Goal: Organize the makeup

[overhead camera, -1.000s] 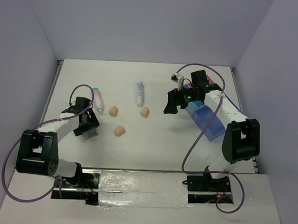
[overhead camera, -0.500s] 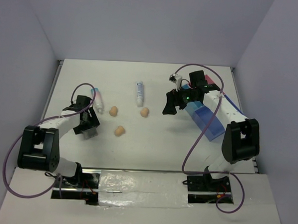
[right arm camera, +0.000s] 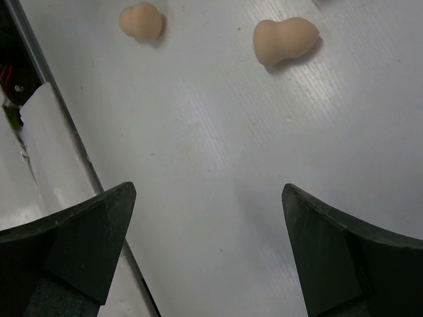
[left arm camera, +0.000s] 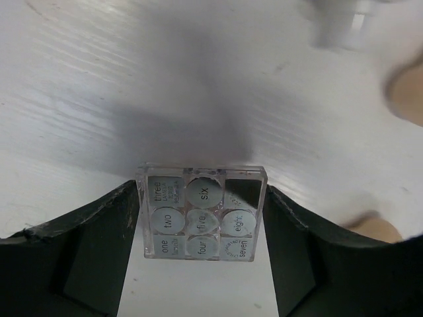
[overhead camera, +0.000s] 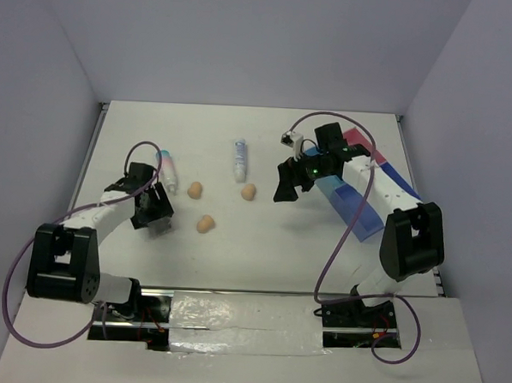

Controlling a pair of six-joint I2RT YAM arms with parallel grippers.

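- Tray [overhead camera: 362, 216]: lies at the table's right, beneath the right arm.
- Right gripper [right arm camera: 208, 218]: jaws wide apart and empty, over bare table; nearest sponge [right arm camera: 285, 41] lies well ahead.
- Left gripper [overhead camera: 154, 220]: clamped on the eyeshadow palette [left arm camera: 200, 212], one finger on each side edge, near the pink-white tube [overhead camera: 166, 170].

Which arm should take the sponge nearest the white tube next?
Right, probably. The right gripper hangs open and empty near that sponge; the left gripper is shut on a clear palette.
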